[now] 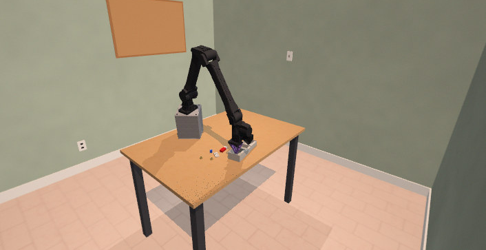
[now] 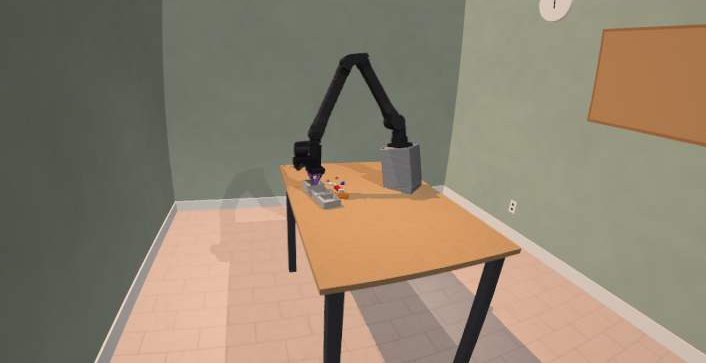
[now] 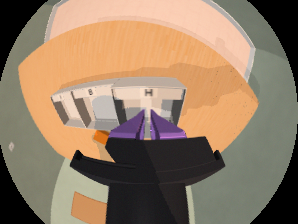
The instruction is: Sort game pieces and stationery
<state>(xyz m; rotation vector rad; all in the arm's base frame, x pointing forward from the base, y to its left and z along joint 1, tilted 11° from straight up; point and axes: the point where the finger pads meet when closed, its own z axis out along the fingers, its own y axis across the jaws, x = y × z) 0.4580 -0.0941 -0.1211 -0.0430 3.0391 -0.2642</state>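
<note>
Claw is pinched almost together with nothing I can see in it. I have it just over the right bin. The bins' row runs left-right.

A plain office-like room: sage green walls, a pink tiled floor and pale skirting. A cork noticeboard hangs above the wooden table; a round wall clock sits left of that board. A wall socket sits low, left of the table.
</note>
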